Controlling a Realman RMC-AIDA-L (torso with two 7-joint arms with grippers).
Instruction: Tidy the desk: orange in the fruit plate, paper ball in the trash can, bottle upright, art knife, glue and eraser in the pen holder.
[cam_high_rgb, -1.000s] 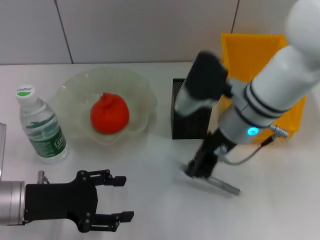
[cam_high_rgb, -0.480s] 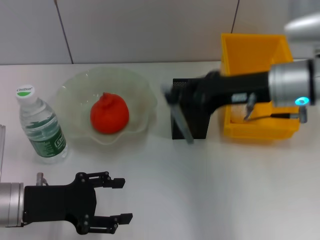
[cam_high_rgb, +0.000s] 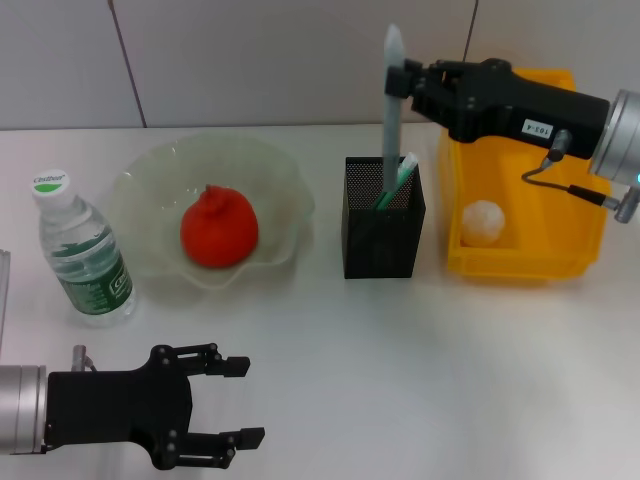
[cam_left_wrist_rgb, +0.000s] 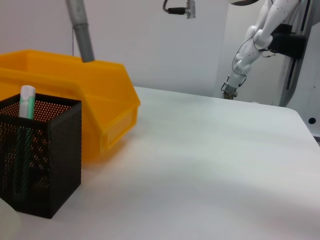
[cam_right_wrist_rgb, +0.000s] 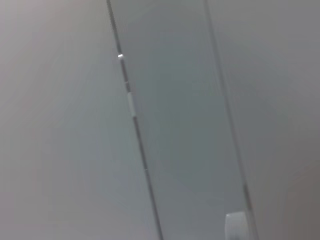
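The right hand (cam_high_rgb: 408, 82) pinches the upper part of the grey art knife (cam_high_rgb: 391, 120), which is upright with its lower end still in the air above the black mesh pen holder (cam_high_rgb: 383, 232), which holds a green-and-white stick that may be the glue (cam_high_rgb: 398, 180). The orange (cam_high_rgb: 219, 227) lies in the clear fruit plate (cam_high_rgb: 150, 175), the water bottle (cam_high_rgb: 81, 250) stands upright near the surface's (cam_high_rgb: 420, 380) left edge, and the paper ball (cam_high_rgb: 483, 221) rests in the yellow trash can (cam_high_rgb: 520, 262). The left hand (cam_high_rgb: 228, 399) hovers low over the near-left surface with its fingers spread, gripping nothing.
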